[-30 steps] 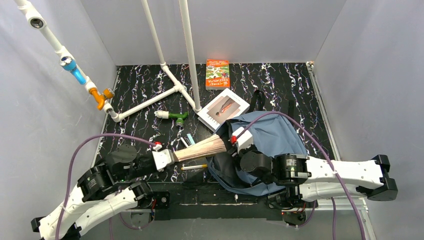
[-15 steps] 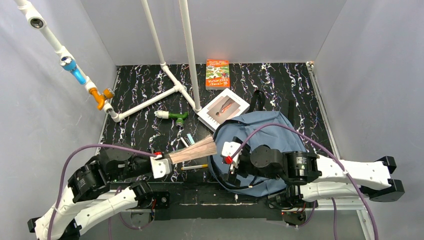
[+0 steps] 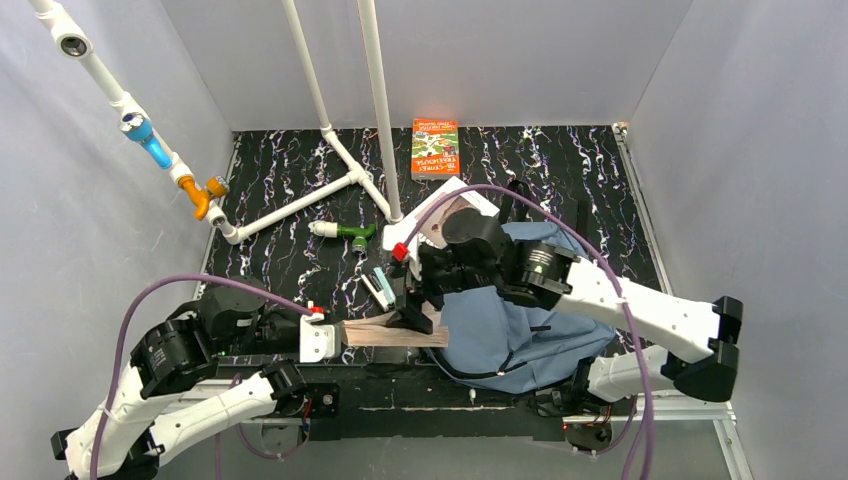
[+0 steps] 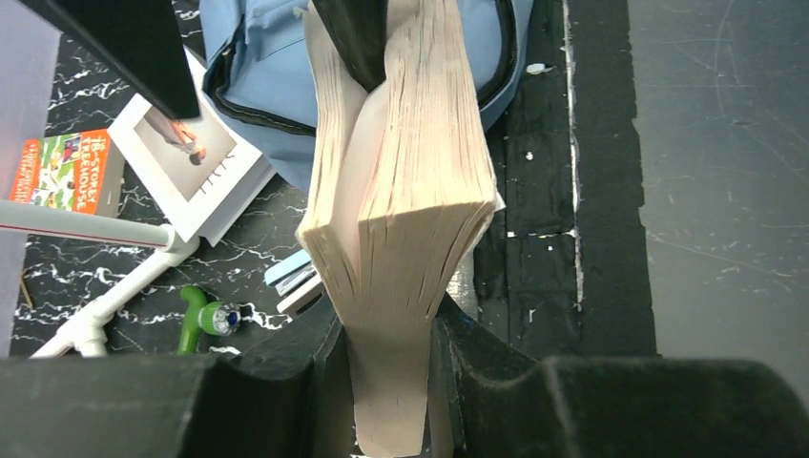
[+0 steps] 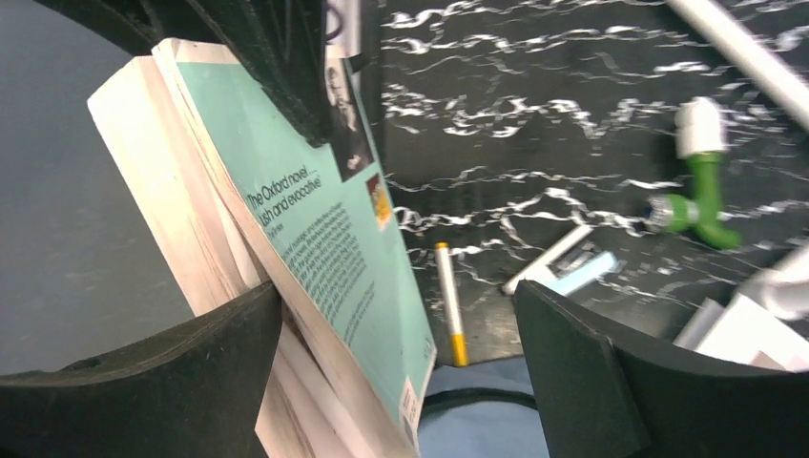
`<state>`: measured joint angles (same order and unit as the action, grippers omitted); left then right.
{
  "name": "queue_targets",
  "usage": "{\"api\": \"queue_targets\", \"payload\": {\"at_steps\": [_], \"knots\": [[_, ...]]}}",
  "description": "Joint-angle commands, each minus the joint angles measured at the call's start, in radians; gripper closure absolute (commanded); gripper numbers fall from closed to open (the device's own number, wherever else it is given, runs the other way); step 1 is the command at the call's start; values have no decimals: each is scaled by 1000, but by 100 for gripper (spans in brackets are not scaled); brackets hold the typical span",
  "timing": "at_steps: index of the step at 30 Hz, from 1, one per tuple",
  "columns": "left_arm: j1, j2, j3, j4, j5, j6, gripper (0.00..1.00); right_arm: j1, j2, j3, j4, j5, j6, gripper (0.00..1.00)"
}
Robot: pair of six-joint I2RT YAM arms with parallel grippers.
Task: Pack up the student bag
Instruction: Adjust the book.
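Black white-veined tabletop [image 3: 275, 170] between grey walls [image 3: 500, 60]

Left claw [image 4: 391, 377] pinches a book [image 4: 410, 181] low down; right claw [image 3: 412, 312], spread wide, seemingly straddles its far end.

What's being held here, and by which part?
Left gripper pinches the thick teal-covered paperback book across its covers at one end; right gripper, open, holds nothing.

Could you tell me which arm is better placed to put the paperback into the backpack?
Left, probably: the left gripper clamps the paperback, pointing at the backpack; the right gripper is open.
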<state>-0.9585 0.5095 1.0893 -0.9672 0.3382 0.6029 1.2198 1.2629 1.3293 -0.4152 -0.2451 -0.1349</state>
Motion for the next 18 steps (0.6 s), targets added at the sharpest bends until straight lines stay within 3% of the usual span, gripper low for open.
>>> {"api": "queue_targets", "payload": {"at_steps": [1,3,9,14,18], "knots": [[-3,1,61,70,60,-18,100,-13,73,67,-34,-279,51,2],[-3,9,61,67,57,-23,100,-14,73,39,-22,-340,80,2],[-2,31,61,34,63,-17,100,-60,-20,19,8,-261,191,0],[-3,45,60,40,75,-18,100,-80,-12,5,73,-482,244,0],[-3,59,70,42,81,-30,100,-80,4,-10,107,-501,253,0]]}}
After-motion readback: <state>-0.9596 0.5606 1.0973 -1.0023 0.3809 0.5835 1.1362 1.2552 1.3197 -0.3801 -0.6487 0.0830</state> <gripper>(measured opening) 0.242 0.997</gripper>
